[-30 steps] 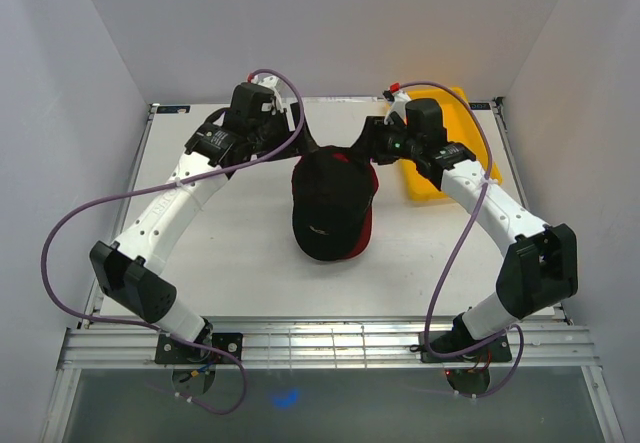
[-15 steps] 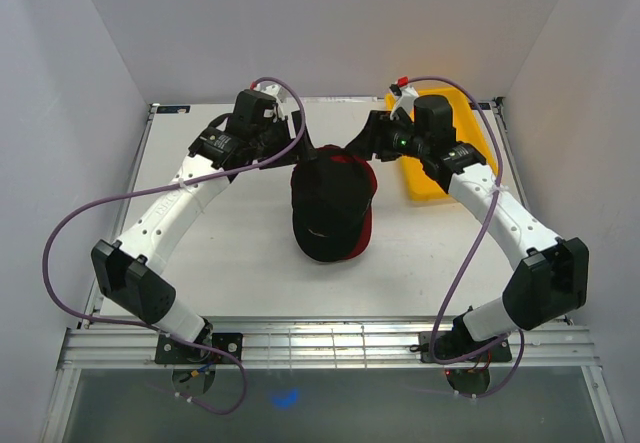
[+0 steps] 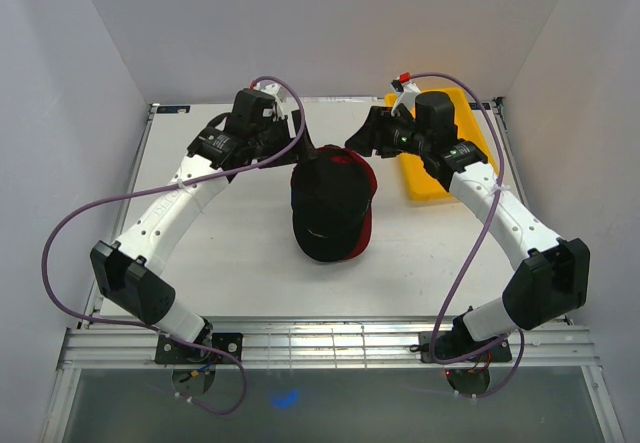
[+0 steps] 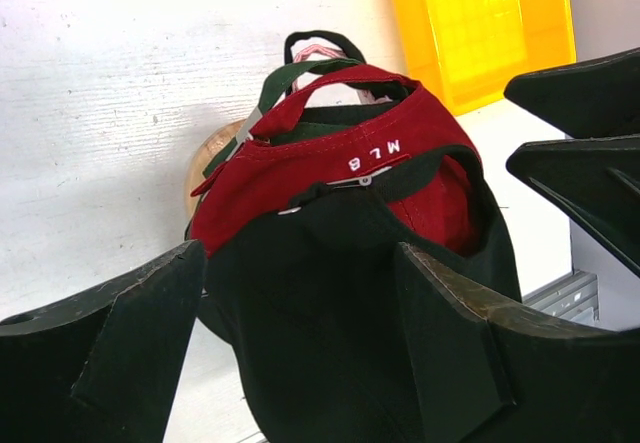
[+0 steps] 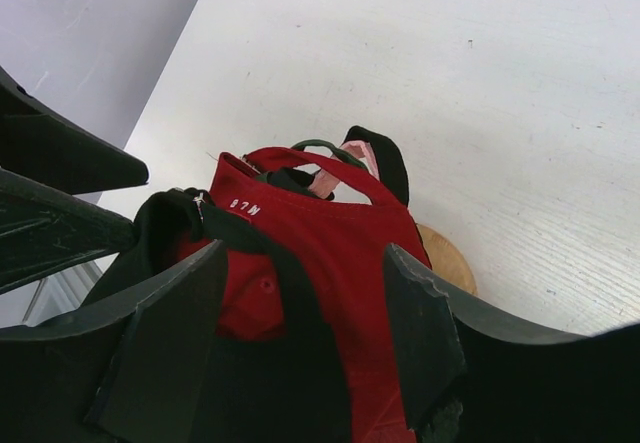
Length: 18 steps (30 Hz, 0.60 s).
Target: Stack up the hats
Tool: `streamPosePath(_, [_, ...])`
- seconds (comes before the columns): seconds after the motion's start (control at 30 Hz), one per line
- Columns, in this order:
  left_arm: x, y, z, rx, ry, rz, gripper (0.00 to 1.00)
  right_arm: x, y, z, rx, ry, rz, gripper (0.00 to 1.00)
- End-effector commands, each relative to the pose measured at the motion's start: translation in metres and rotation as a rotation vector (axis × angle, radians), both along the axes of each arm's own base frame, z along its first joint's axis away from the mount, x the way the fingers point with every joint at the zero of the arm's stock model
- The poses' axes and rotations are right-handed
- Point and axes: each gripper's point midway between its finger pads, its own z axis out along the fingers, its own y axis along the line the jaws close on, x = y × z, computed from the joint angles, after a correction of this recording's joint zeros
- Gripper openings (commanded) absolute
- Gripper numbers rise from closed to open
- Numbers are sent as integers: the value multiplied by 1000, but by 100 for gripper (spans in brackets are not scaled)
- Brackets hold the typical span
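A black cap (image 3: pixel 328 213) lies on top of a red cap (image 3: pixel 366 179) at the middle of the table, brims toward the near edge. In the left wrist view the black cap (image 4: pixel 330 313) covers the red cap (image 4: pixel 330 163), with a dark green strap (image 4: pixel 273 85) and a bit of pink fabric (image 4: pixel 315 55) behind them, all on a round wooden stand (image 4: pixel 213 155). My left gripper (image 3: pixel 300 145) is open just behind the stack on its left. My right gripper (image 3: pixel 358 141) is open behind it on the right. Both hold nothing, as their own views show for the left (image 4: pixel 298 263) and the right (image 5: pixel 305 258).
A yellow tray (image 3: pixel 425 181) lies at the back right, partly under the right arm, and shows in the left wrist view (image 4: pixel 480 23). The stand's wooden edge (image 5: pixel 447 260) shows beside the red cap (image 5: pixel 340 253). White walls enclose the table on three sides.
The right gripper has risen a little from the rear of the black cap. The cap's back edge has dropped, and more of the red cap shows behind it.
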Motion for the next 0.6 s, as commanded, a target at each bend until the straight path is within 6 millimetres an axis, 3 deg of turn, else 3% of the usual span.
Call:
streamPosePath(0.0, [-7,4,40,-45,-85,-14,87,-2,-3,31,27,-66,-8,69])
streamPosePath(0.57, [-13,9,54,-51,-118,-14,86,-8,-5,38,39,-68,-6,69])
